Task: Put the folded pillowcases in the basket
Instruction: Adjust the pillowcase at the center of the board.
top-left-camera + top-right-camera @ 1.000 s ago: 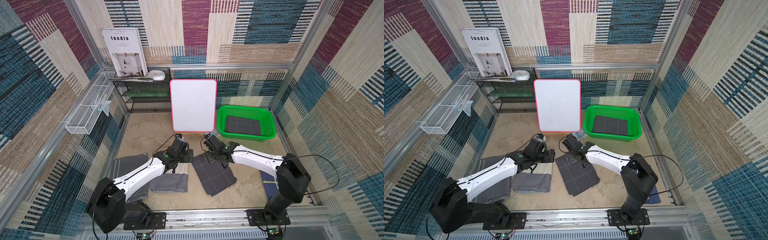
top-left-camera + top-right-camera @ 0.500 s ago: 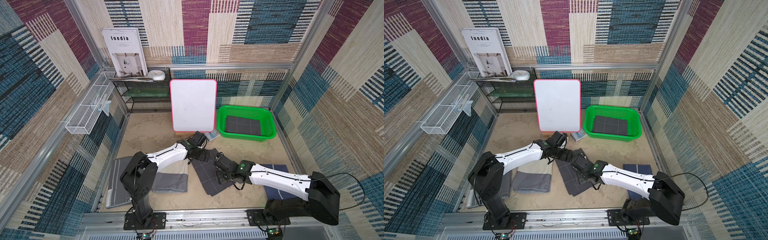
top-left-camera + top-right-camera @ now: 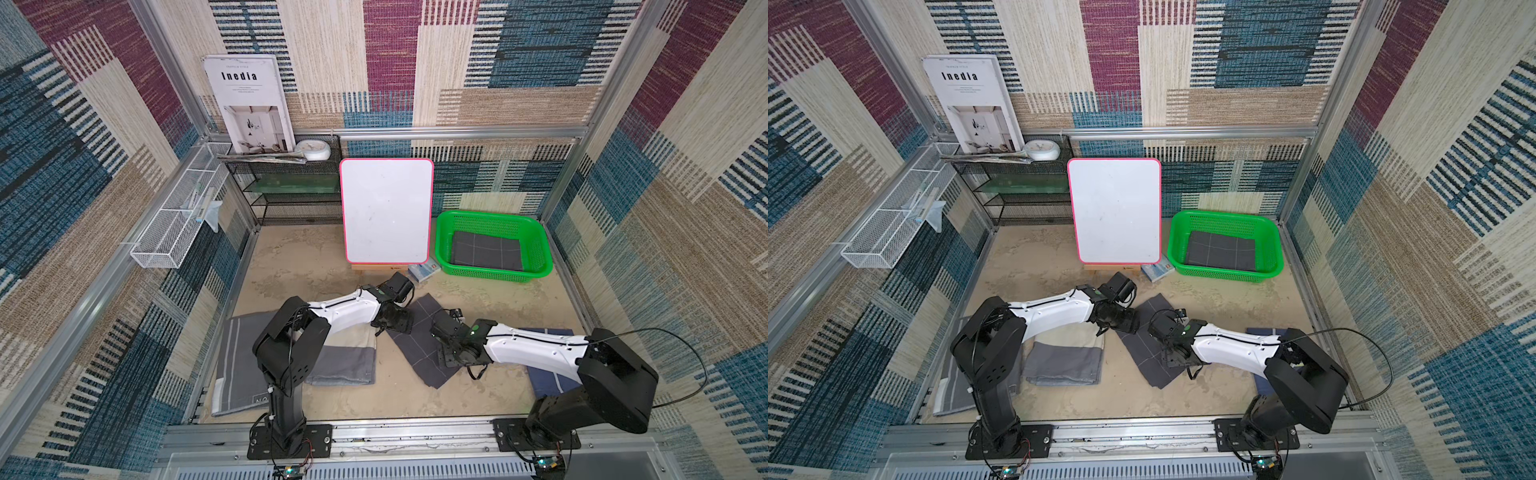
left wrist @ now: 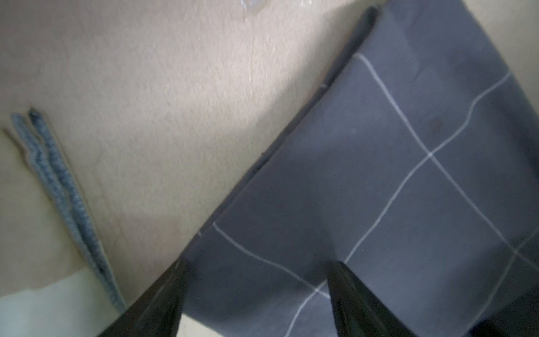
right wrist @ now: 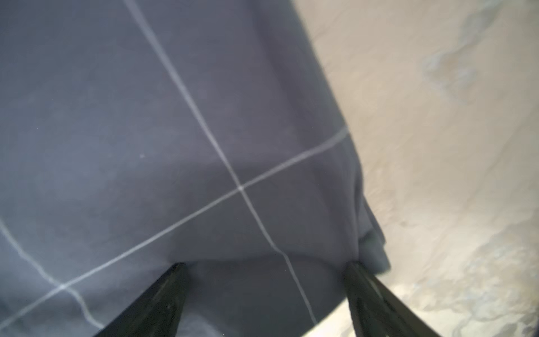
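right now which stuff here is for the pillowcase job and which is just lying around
For the job:
- pillowcase
- basket
- left gripper, partly open
- right gripper, open

Lying about:
- whiteboard
- grey towel
- blue cloth
- book
- clock
- wire tray

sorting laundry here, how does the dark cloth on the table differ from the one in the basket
The table cloth lies on the table, the basket cloth inside the green basket. The table cloth sits skewed; the basket cloth sits square to the basket's walls. Both are folded, dark grey with thin white lines.
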You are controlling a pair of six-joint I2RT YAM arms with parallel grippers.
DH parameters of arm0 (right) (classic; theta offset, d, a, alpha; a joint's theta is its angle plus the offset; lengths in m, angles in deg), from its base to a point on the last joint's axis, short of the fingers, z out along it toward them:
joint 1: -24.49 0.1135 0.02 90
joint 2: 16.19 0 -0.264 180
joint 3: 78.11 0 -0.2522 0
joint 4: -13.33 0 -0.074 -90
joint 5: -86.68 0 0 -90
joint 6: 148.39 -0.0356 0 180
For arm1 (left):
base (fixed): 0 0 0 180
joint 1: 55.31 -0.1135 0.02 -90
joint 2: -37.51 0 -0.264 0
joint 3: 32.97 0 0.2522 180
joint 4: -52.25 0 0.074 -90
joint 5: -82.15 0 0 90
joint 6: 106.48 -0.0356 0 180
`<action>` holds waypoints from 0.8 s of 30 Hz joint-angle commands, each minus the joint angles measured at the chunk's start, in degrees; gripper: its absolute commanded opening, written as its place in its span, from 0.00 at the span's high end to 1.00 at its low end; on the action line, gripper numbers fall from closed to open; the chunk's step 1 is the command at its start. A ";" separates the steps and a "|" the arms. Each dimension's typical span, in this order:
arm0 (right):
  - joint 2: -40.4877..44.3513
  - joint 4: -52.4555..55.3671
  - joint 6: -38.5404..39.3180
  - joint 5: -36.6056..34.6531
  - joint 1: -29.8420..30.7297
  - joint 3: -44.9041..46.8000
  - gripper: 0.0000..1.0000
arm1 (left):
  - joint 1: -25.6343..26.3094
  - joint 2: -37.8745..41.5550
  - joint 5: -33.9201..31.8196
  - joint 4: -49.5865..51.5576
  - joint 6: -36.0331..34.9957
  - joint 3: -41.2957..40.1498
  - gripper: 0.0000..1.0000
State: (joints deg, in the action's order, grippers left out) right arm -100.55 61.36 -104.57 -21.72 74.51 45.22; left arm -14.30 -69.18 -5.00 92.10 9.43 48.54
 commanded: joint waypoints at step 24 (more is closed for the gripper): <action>10.79 -3.07 5.81 7.16 -14.16 1.17 0.11 | -2.53 7.68 0.88 -0.08 1.92 -2.42 0.10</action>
State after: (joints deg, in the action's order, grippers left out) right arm -91.10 56.11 -96.94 -18.50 60.43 45.50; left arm -15.68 -60.27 -5.13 91.53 14.45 44.93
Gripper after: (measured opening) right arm 0.890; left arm 0.897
